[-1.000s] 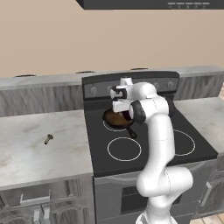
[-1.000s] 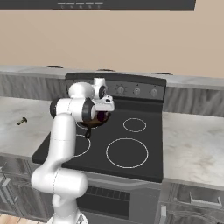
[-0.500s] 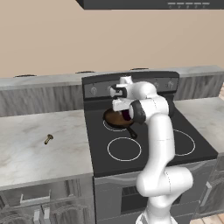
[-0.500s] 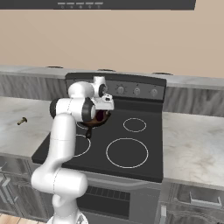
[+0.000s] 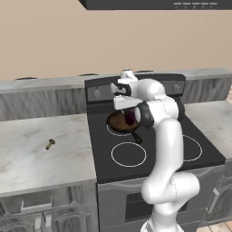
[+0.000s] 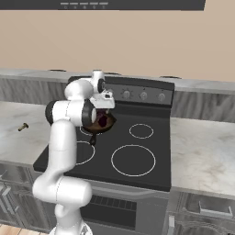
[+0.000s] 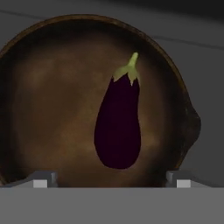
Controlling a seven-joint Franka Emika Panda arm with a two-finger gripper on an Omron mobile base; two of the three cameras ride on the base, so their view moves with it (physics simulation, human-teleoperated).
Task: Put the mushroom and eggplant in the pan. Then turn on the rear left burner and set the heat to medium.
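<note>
One eggplant (image 7: 118, 127), glossy purple with a green stem, lies loose in the brown pan (image 7: 39, 109) on the cooktop (image 5: 154, 158), half hidden by the arm in both base views. The gripper (image 7: 111, 181) hangs above it, jaws wide apart. The mushroom (image 5: 50, 144) sits on the left counter (image 5: 27, 158).

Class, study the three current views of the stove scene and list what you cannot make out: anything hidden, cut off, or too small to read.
- Pan, hand view: its left rim is cut off by the frame edge.
- Eggplant, left base view: mostly hidden behind the arm.
- Mushroom, left base view: too small to show detail.
- Rear left burner, left base view: its circle is largely covered by the pan.
- Stove knobs, right base view: settings too small to read.
</note>
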